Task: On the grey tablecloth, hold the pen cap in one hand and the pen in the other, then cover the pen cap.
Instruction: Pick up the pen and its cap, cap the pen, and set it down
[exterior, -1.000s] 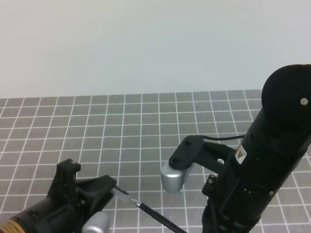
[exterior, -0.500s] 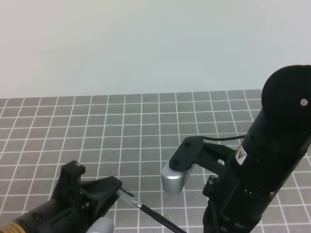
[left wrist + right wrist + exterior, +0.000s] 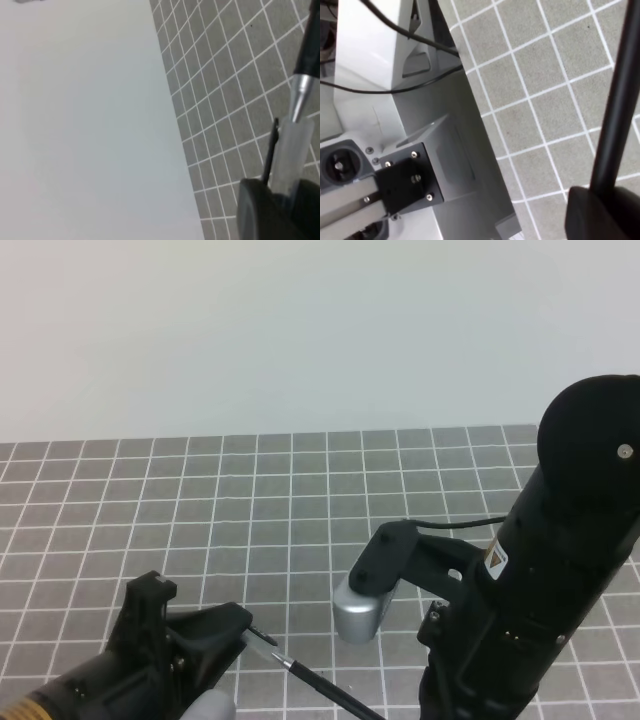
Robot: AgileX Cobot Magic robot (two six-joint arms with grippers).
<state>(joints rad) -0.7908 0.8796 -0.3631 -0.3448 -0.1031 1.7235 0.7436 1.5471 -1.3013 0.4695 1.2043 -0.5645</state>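
Note:
On the grey tablecloth [image 3: 300, 500], my left gripper [image 3: 238, 628] at the bottom left is shut on the pen cap [image 3: 257, 637]. In the left wrist view the pen cap [image 3: 292, 155] is a pale translucent tube with a thin black clip, sticking up from between the two dark fingers [image 3: 265, 210]. The pen's [image 3: 311, 45] silvery tip meets the cap's mouth. The pen [image 3: 330, 690] slants down to the bottom edge, where my right gripper is hidden beneath its arm. In the right wrist view my right gripper [image 3: 605, 210] is shut on the black pen [image 3: 620, 100].
The bulky black right arm [image 3: 560, 570] fills the right side, with its silver wrist camera [image 3: 360, 612] hanging over the cloth. The robot's grey base and cables [image 3: 395, 125] lie beside the cloth's edge. A pale bare surface [image 3: 300, 330] lies beyond the cloth's far edge.
My left gripper has sunk a little lower in the exterior view with the cap, bringing it closer along the pen tip. The right arm has hardly shifted.

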